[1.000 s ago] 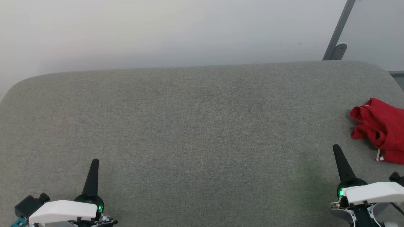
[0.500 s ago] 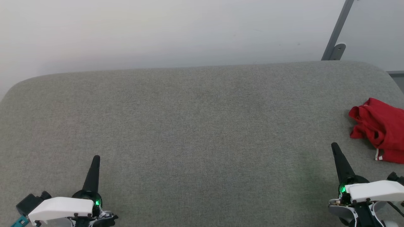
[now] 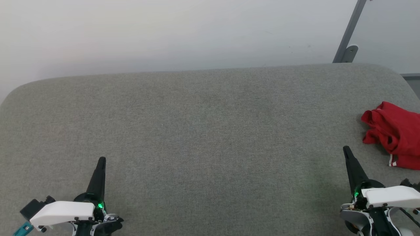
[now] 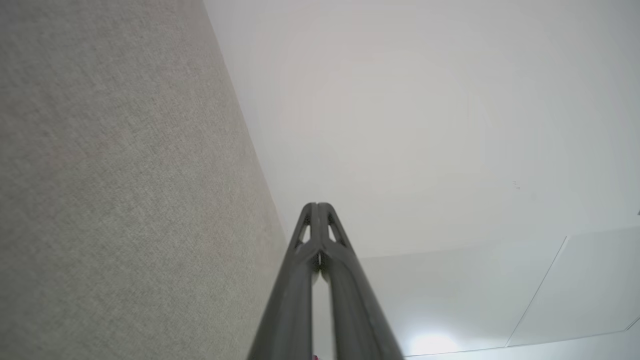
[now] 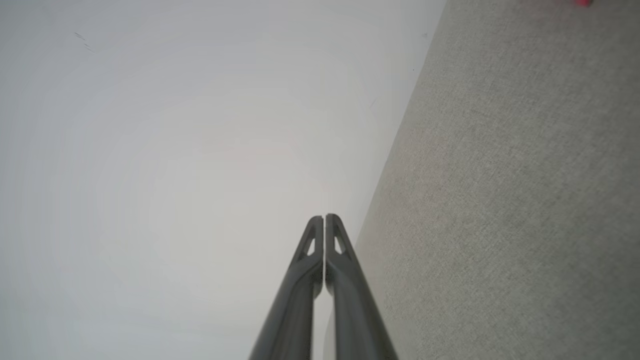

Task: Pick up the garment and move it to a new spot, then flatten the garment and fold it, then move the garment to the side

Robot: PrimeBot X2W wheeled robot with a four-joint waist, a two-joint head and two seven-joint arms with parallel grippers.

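1. Your shirt lies crumpled at the right edge of the grey padded table, cut off by the head view's border, with red-and-white trim showing along its lower hem.
2. Your right gripper hovers near the shirt without touching it, fingers pressed together and empty.
3. Your left gripper, well apart at lower left, is likewise clenched on nothing.

Probably a lab: grey felt-covered table, bare white wall.
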